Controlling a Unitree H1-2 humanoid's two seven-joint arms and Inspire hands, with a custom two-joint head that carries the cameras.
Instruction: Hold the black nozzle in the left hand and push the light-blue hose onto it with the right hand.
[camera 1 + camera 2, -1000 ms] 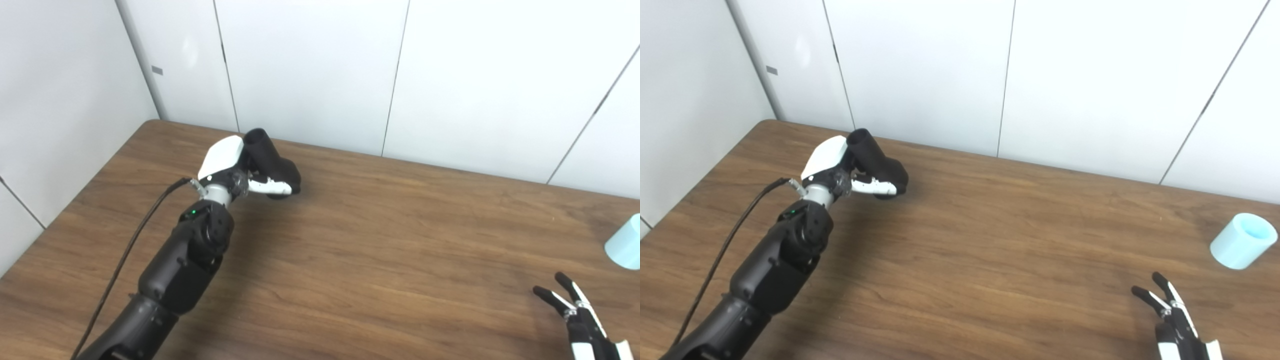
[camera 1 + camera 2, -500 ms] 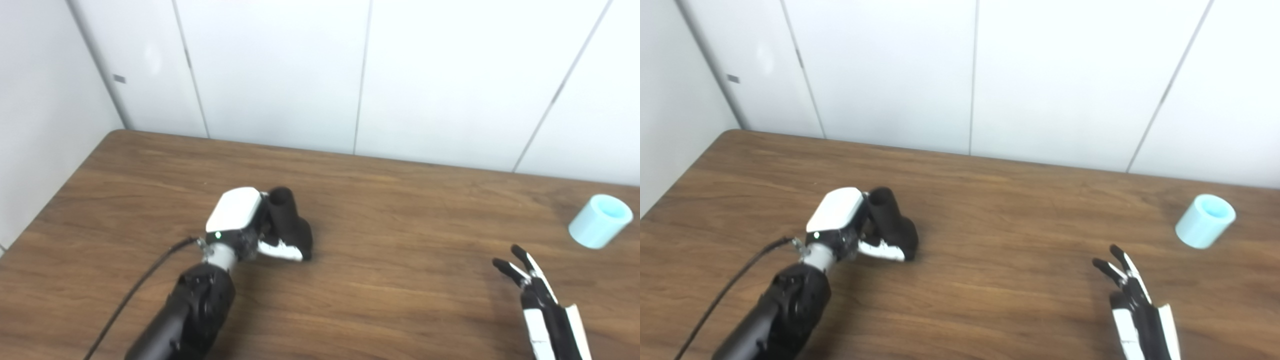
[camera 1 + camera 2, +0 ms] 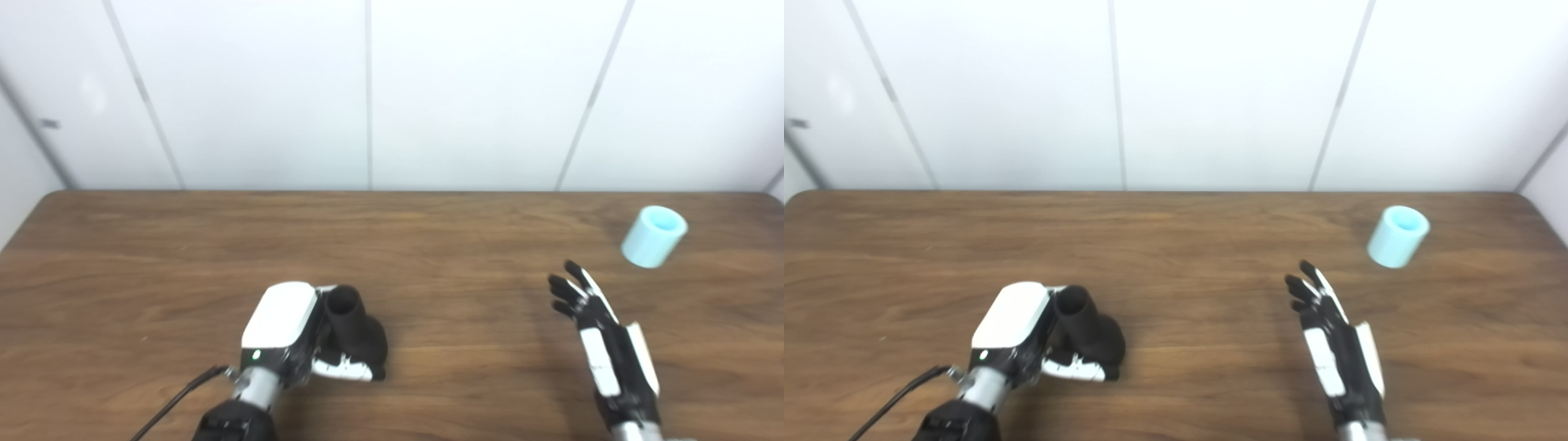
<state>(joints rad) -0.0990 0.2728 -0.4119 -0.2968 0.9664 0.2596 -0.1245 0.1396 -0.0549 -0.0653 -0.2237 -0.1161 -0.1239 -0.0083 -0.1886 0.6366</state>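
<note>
My left hand [image 3: 288, 334] is shut on the black nozzle [image 3: 354, 334], a dark tube with a wider base, near the table's front left. Its open narrow end points up and away. The nozzle's base looks close to or on the table. The light-blue hose [image 3: 653, 236], a short pale cylinder, lies on the table at the far right. My right hand [image 3: 603, 355] is open and empty, fingers stretched out flat, well short of the hose and to its lower left. The same scene shows in the right eye view, with the hose [image 3: 1397, 244] and the right hand [image 3: 1335, 349].
The wooden table [image 3: 429, 245] ends at a white panelled wall [image 3: 367, 92] at the back. A black cable [image 3: 174, 401] runs from my left wrist toward the bottom edge.
The camera has swung right and down, so the whole picture shifted. My left hand with the nozzle has come nearer the front. My right hand has reached forward toward the hose, still open.
</note>
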